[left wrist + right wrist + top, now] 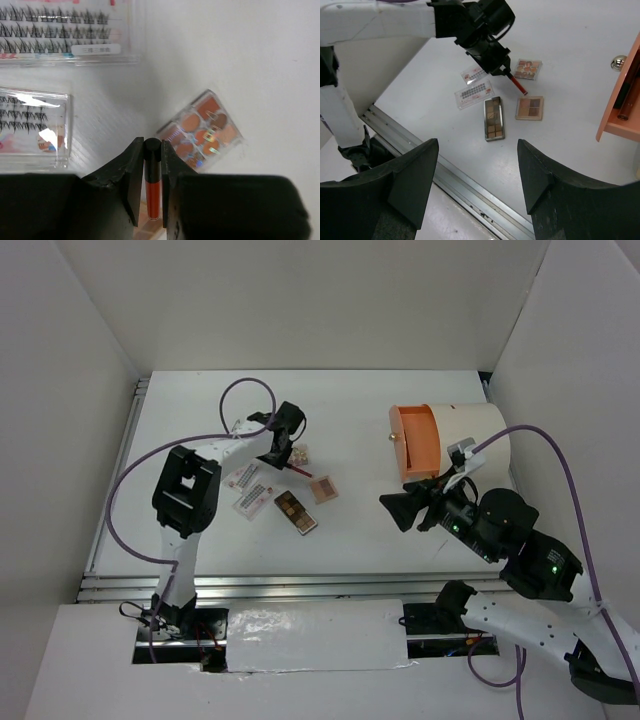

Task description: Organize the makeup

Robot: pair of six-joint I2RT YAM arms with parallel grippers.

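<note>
Left gripper (152, 150) is clamped on the thin red lip stick with the black cap (153, 195). Both fingers pinch it near the cap, and the red end slants down toward the white table (360, 400); can't tell if that end touches. It sits right beside the little clear palette of round orange-brown pans (202, 131). My right gripper (477, 145) is spread wide with nothing in it, hanging near the open orange drawer (620, 112) of the big white cylinder (478, 432).

Progress-wise I'd call it early days. The clear packets of false lashes (65, 30), two of them, the long dark brown palette (493, 118) and the square pink-tan palette (529, 107) all lie loose in a cluster mid-table, well apart from the drawer. Looks like one thin stick-ish thing lies in the drawer, but that's hard to be sure of. So this stick is in hand, and I reckon five flat items are left to sort.
</note>
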